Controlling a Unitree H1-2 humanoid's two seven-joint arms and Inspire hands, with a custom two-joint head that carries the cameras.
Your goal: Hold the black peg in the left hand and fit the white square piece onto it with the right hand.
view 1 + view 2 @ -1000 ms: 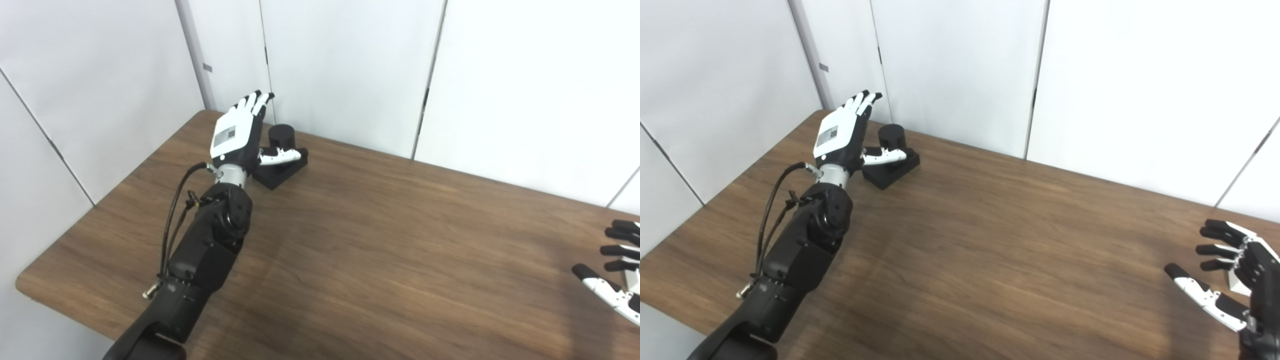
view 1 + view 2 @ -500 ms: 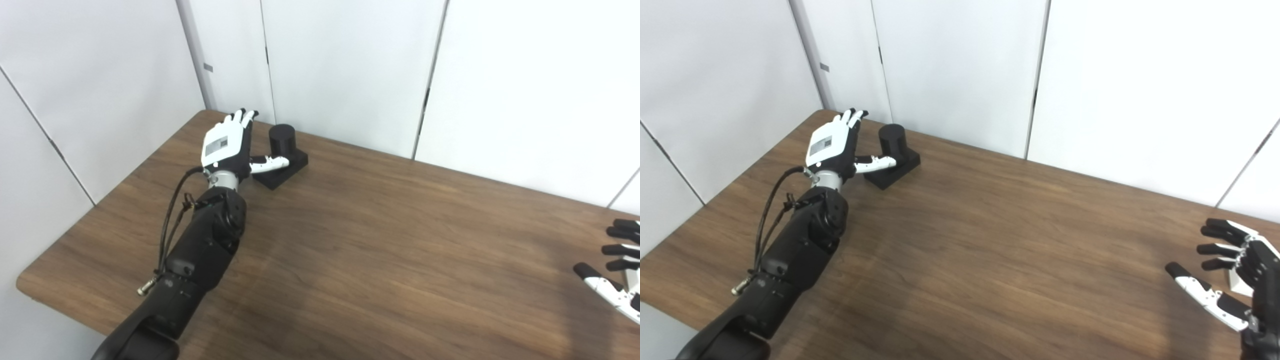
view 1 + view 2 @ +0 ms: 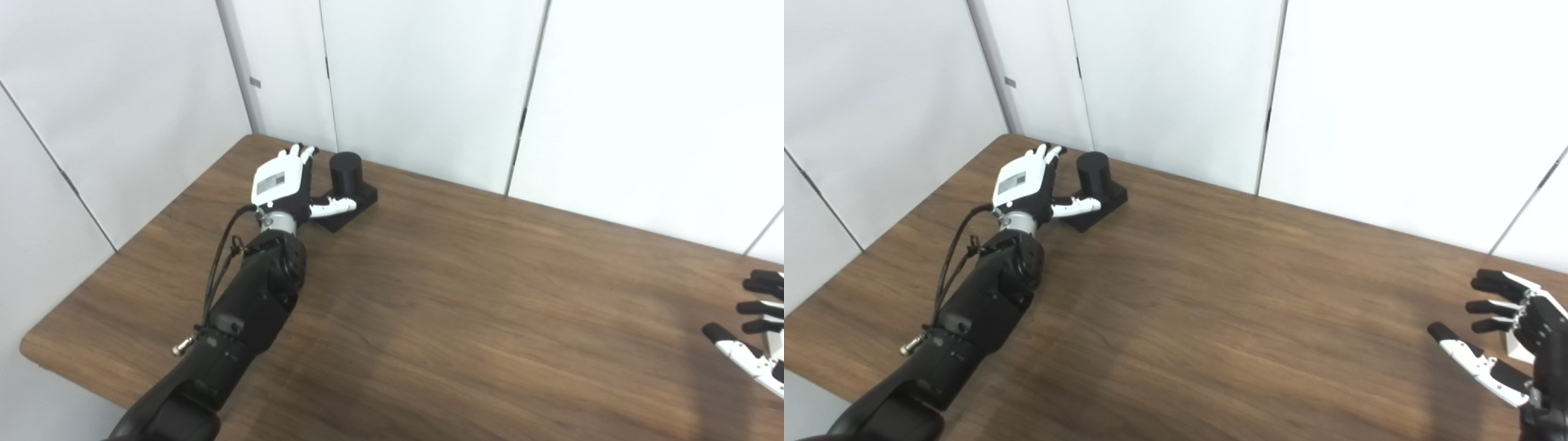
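Nearest us, at four o'clock, we see the right robot hand (image 3: 1513, 343) spread and holding nothing, at the desk's (image 3: 1213, 318) right side. A white square piece (image 3: 1516, 346) shows partly behind its fingers; we cannot tell whether they touch. The broad middle of the desk lies open between the arms. Farther off, at ten o'clock near the back edge, our left robot hand (image 3: 283, 187) is spread, its thumb lying over the square base of the black peg (image 3: 346, 174), fingers beside the upright cylinder. A grey label on the hand's back is too small to read.
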